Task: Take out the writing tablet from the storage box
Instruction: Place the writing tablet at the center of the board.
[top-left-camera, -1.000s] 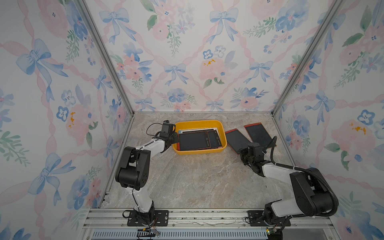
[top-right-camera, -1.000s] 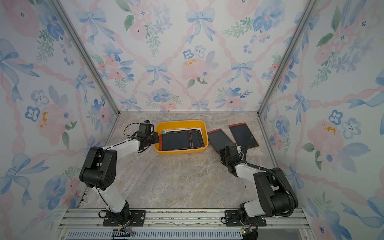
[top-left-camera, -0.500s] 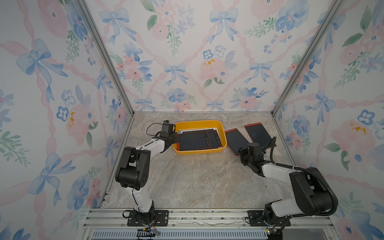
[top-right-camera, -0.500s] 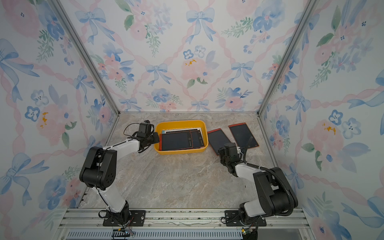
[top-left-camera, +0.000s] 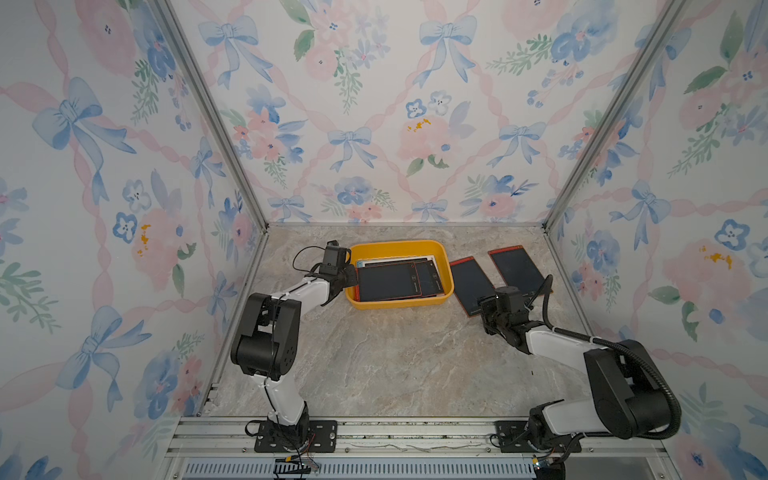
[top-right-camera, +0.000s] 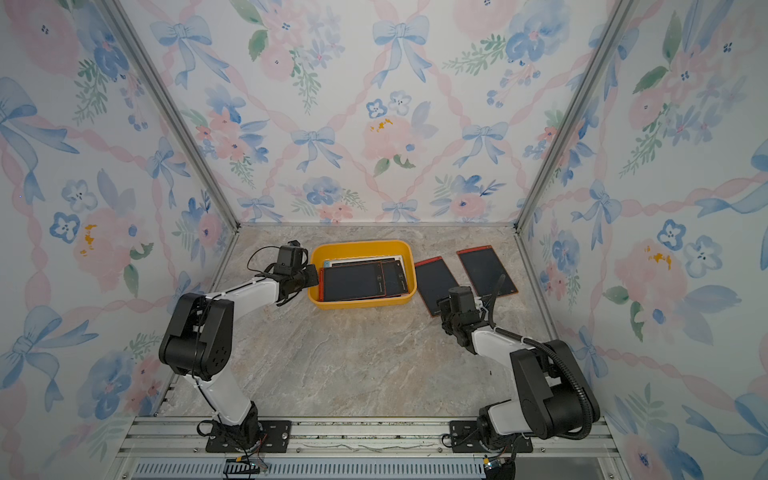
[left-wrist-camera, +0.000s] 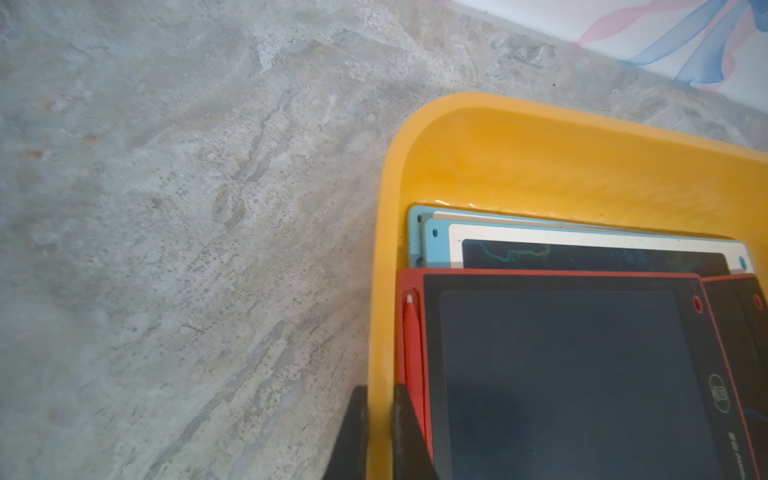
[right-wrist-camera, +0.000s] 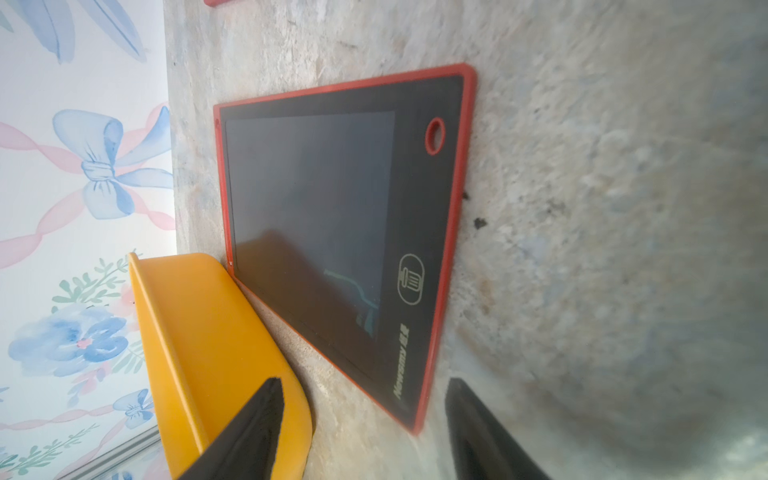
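Marble tabletop (top-left-camera: 395, 353), left gripper (left-wrist-camera: 380, 390) pinching storage box (top-left-camera: 395, 303) wall, right gripper (right-wrist-camera: 363, 382) parted

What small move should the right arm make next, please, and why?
Probably lift the right gripper away toward the storage box: its jaws are open, a red tablet lies flat on the table before it, the left gripper clamps the box wall, and tablets lie inside.
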